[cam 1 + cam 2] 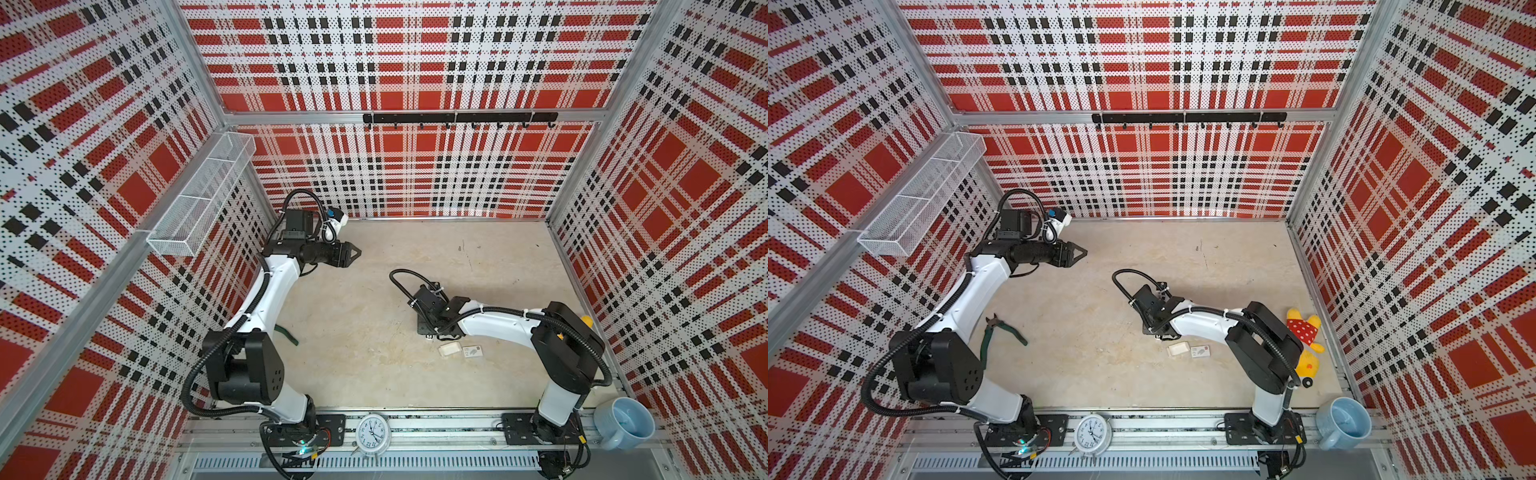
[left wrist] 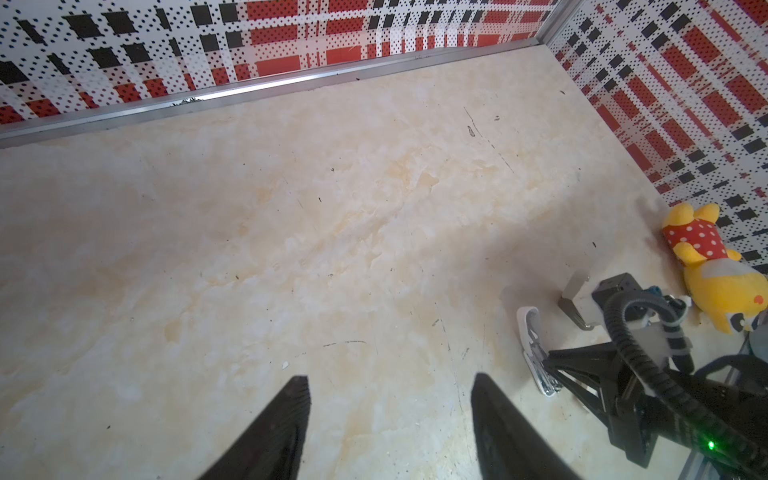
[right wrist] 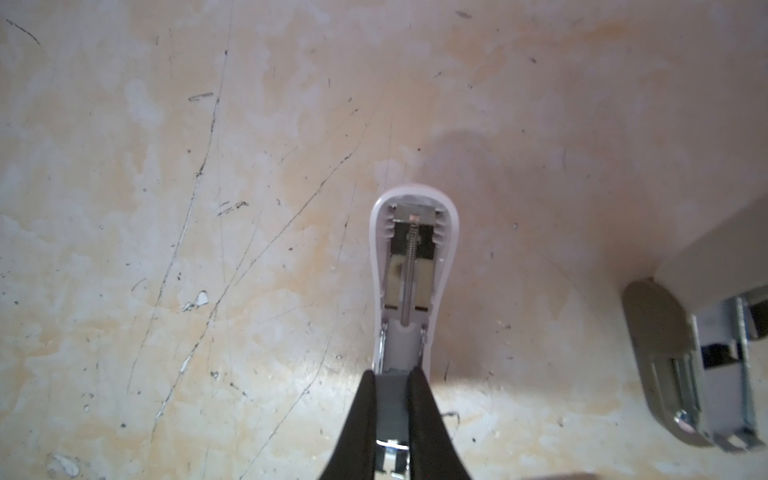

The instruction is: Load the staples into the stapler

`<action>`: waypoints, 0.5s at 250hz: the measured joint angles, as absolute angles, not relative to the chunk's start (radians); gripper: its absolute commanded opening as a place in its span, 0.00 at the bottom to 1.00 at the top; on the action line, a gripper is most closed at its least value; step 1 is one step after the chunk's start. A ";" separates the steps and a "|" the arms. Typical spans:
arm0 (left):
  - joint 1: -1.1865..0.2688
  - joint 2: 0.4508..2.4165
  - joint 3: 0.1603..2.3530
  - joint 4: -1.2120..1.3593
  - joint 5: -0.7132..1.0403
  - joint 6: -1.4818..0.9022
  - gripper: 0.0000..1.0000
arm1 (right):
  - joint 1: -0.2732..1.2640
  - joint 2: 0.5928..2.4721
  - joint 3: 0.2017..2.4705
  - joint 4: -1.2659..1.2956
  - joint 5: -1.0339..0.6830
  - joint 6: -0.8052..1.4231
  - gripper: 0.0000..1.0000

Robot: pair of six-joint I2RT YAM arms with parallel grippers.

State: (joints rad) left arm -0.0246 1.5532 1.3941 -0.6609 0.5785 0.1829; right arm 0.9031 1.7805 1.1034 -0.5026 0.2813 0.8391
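Observation:
The white stapler point(image 3: 413, 257) lies opened on the table, its spring and metal channel facing up. My right gripper point(image 3: 392, 374) is shut on its narrow rear end; in the left wrist view the stapler point(image 2: 527, 328) lies just ahead of those black fingers. In both top views the wrist hides this grip. A grey-and-metal piece point(image 3: 665, 357) stands close beside it; I cannot tell if the two are joined. A small white tray point(image 1: 450, 349) and a printed box sleeve point(image 1: 472, 352) lie near the right arm. No staples can be made out. My left gripper point(image 1: 356, 250) hangs open and empty at the back left.
Green-handled pliers point(image 1: 1000, 332) lie by the left arm. A yellow plush toy point(image 1: 1306, 332) sits at the right wall. A clock point(image 1: 372, 432) and a blue mug point(image 1: 625, 422) stand on the front rail. A wire basket point(image 1: 203, 195) hangs on the left wall.

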 measured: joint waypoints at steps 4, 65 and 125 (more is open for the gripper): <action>-0.025 1.553 1.394 -0.661 0.579 0.183 0.65 | 0.903 1.781 1.103 -0.502 0.281 0.839 0.14; -0.024 1.553 1.392 -0.661 0.579 0.183 0.65 | 0.903 1.781 1.103 -0.495 0.281 0.842 0.14; -0.023 1.553 1.392 -0.661 0.580 0.183 0.65 | 0.903 1.781 1.100 -0.493 0.280 0.847 0.13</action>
